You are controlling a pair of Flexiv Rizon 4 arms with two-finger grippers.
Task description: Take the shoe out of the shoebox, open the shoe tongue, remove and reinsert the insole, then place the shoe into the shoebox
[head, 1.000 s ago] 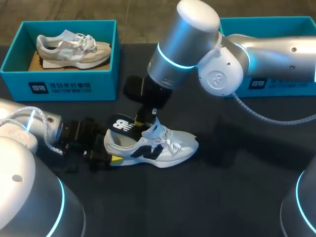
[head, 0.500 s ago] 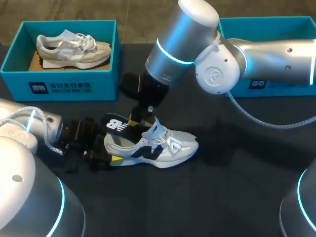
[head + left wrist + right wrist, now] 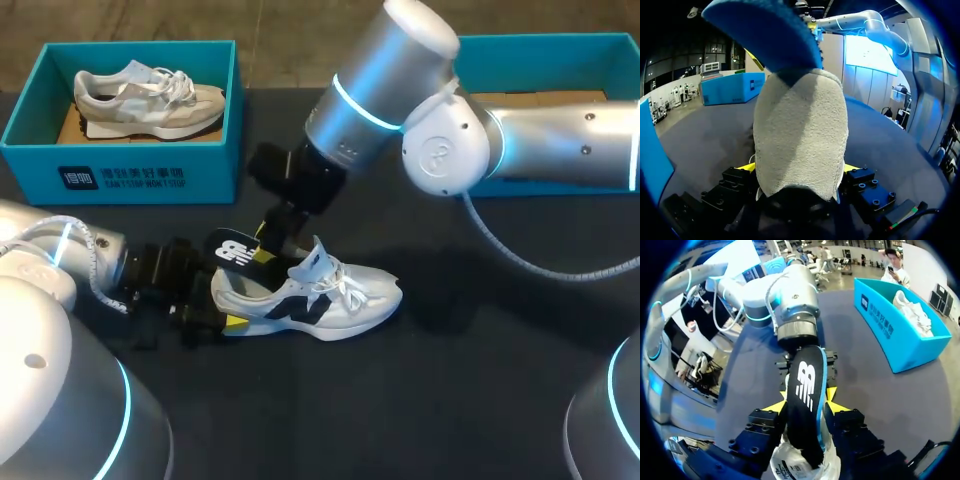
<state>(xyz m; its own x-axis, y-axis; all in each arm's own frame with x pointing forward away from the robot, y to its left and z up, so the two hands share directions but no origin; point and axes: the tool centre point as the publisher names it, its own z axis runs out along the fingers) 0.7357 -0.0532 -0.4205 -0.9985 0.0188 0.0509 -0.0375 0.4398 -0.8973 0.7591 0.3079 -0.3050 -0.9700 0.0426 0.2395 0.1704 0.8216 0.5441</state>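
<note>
The white sneaker [image 3: 330, 298] lies on the desk [image 3: 450, 400], heel toward 9 o'clock, clamped by the left claw [image 3: 222, 322]. The right claw [image 3: 272, 238] grasps the black insole [image 3: 232, 252], half out. Best to draw it toward 10 o'clock with the heel pinned.

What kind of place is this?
Probably a robot test bench: the left gripper and right gripper hold a white sneaker and its insole on a black table, beside a teal shoebox.

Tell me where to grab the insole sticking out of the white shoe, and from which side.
Grip the insole at its free heel end, across its narrow width, from above the shoe: that end slants up clear of the collar, and the right gripper pinches it so.
</note>
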